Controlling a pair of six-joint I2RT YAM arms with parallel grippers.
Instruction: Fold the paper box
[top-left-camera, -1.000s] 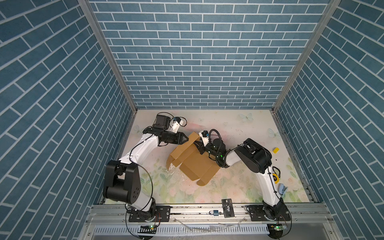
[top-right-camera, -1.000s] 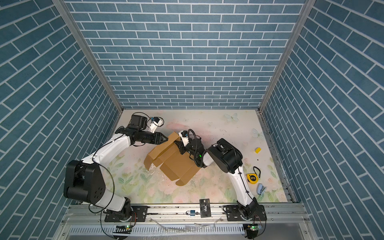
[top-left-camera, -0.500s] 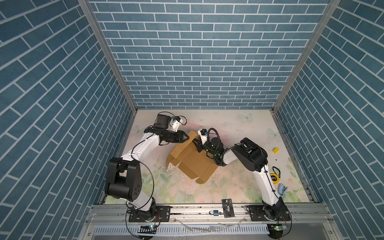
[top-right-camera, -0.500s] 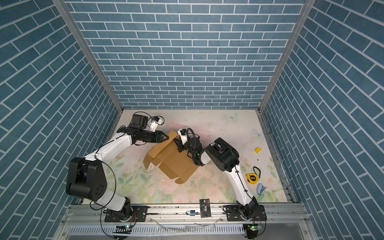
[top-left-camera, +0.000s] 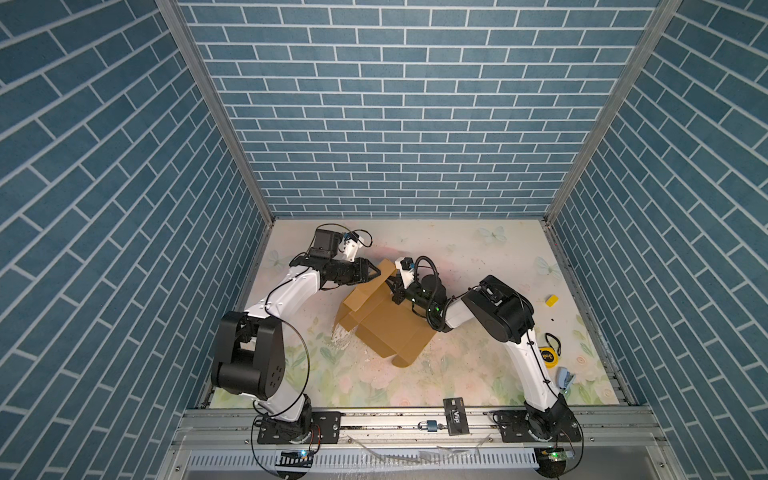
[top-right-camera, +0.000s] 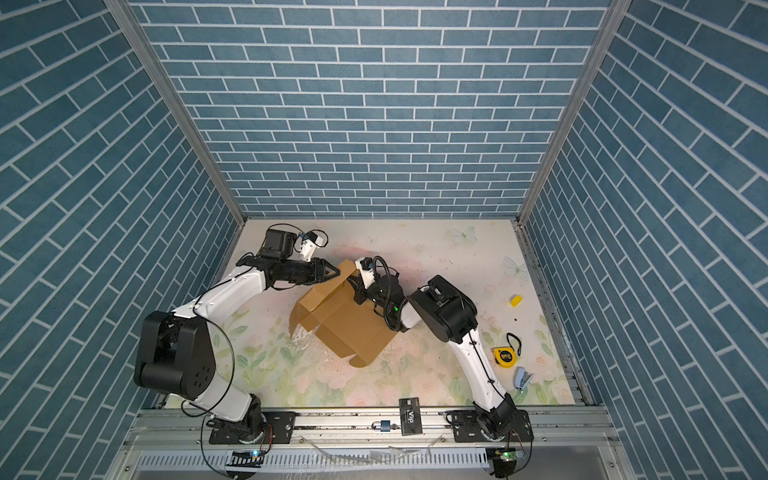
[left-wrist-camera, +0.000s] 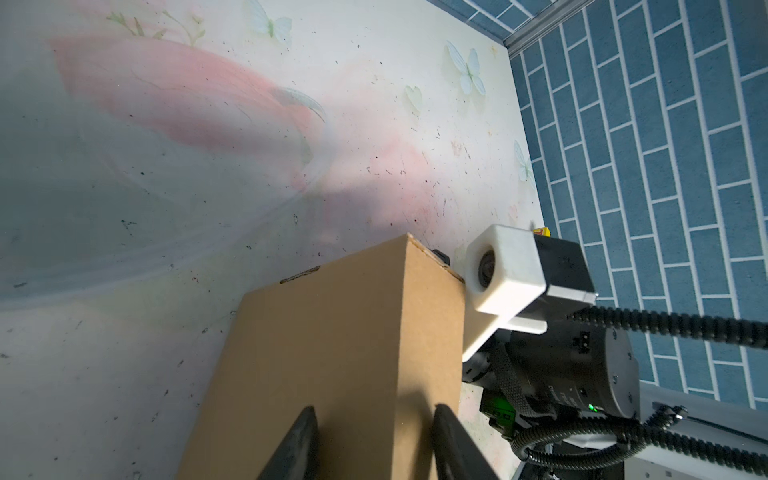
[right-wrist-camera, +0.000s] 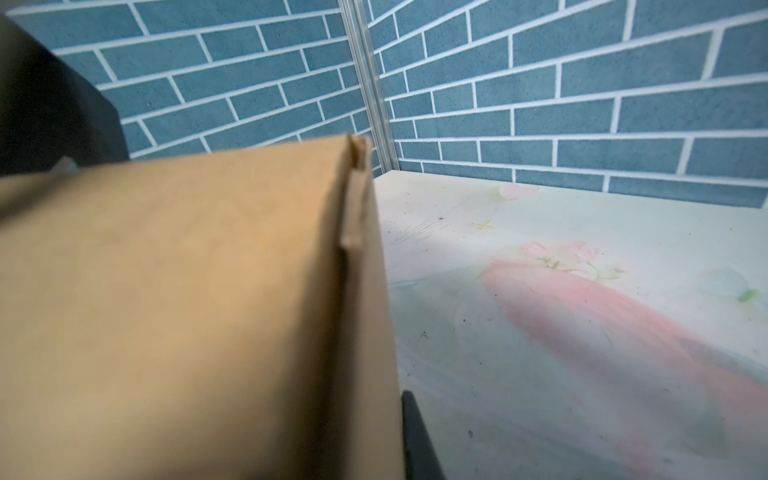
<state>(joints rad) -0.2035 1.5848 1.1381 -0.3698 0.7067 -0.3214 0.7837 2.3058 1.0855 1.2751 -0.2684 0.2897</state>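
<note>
On table (top-left-camera: 478, 257), paper box (top-left-camera: 390, 328) stands half-formed. Left gripper (top-left-camera: 376, 273), jaws partly apart, grips nothing, tips at raised flap (top-left-camera: 384, 268). Right gripper (top-left-camera: 395, 291) pinches same flap.

White links (top-left-camera: 293, 291), black joints (top-left-camera: 249, 353), looped cables (top-left-camera: 424, 262).

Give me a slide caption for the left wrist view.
Open left gripper facing a raised flap of the box on the floral table, the right arm's wrist camera beside it.
</note>
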